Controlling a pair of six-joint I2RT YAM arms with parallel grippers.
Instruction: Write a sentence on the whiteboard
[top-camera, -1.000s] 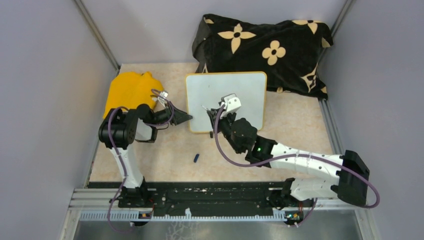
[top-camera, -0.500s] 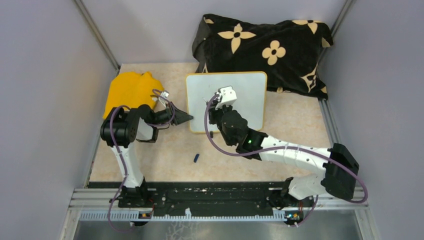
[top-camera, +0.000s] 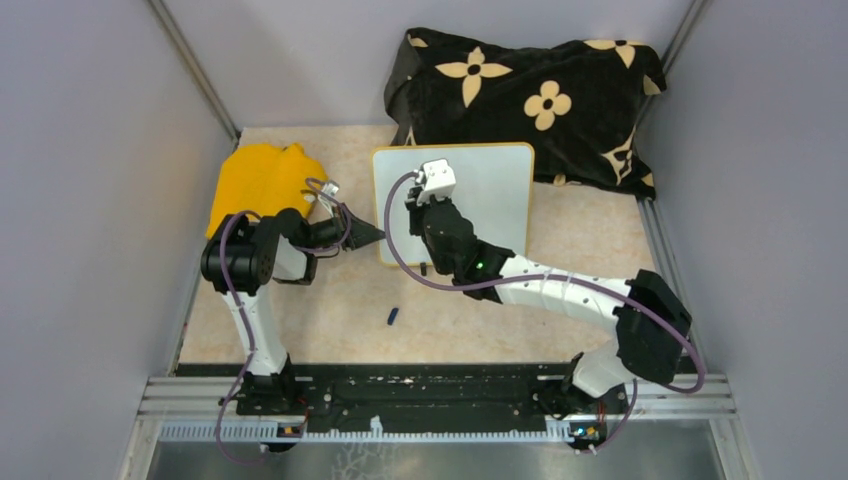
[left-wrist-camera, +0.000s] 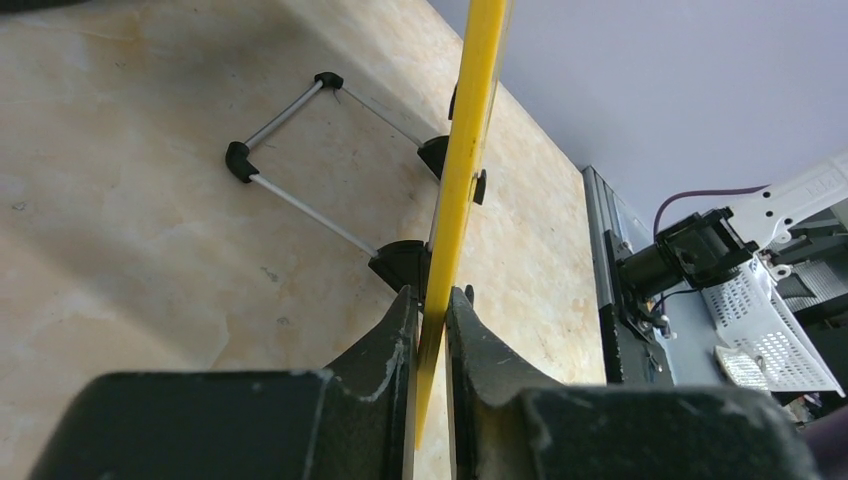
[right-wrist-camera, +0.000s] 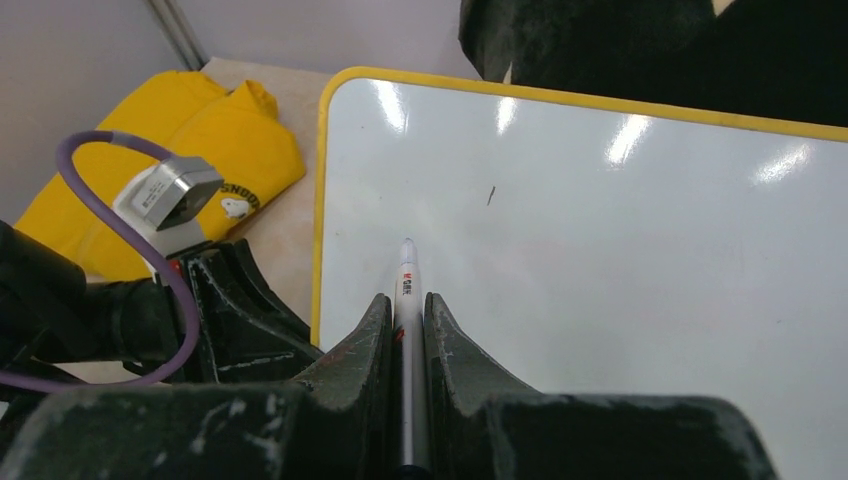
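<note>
- Centrally, the whiteboard (top-camera: 495, 195): a flat, glossy white rectangle with a thin yellow rim and rounded corners. It stands upright on the marbled beige table (top-camera: 330, 300), between a soft yellow garment (top-camera: 260, 180) and a black flowered cloth (top-camera: 530, 95).
- At its left rim, the left gripper (left-wrist-camera: 430, 300): black fingers pinch the yellow edge (seen edge-on).
- In front of its left part, the right gripper (right-wrist-camera: 405, 305): fingers clamp a slim white marker (right-wrist-camera: 407, 270).

Black flowered cloth (top-camera: 520, 115) heaped at back; yellow garment (top-camera: 255, 177) left; small blue object (top-camera: 393, 317) on tabletop (top-camera: 330, 300).
</note>
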